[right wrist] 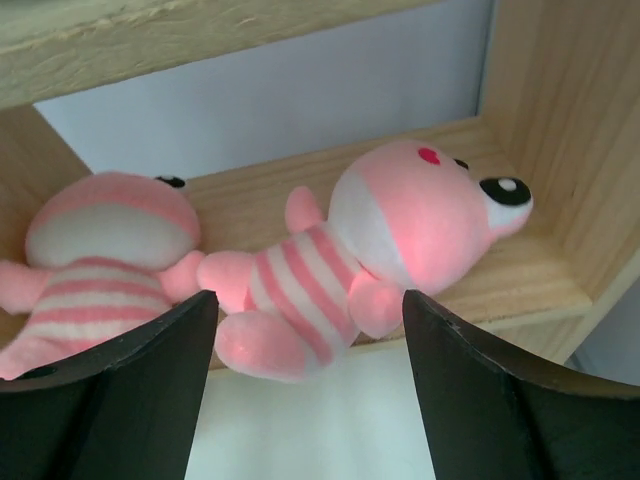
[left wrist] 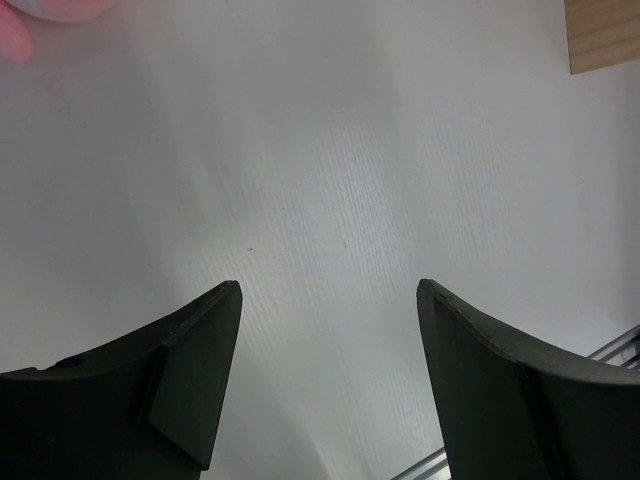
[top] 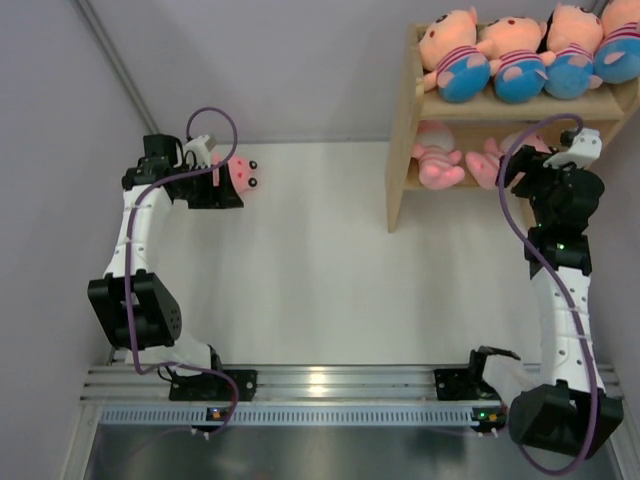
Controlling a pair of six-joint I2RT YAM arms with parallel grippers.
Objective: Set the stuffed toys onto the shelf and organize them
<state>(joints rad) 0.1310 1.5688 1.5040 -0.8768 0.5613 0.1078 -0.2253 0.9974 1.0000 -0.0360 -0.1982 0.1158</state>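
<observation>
Stuffed toys, four atop shelf, two below, one on table; left tool, right tool spread, empty

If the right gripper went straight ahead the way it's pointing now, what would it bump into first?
Most likely the pink striped toy lying on the lower shelf, directly ahead of the open right gripper; how near is hard to judge.

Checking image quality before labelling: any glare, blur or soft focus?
Top external: sharp, glare on the metal rail. Left wrist: bright patch on the table, loose pink toy blurred at the corner. Right wrist: striped toy on the shelf sharp, fingers dark.
</observation>
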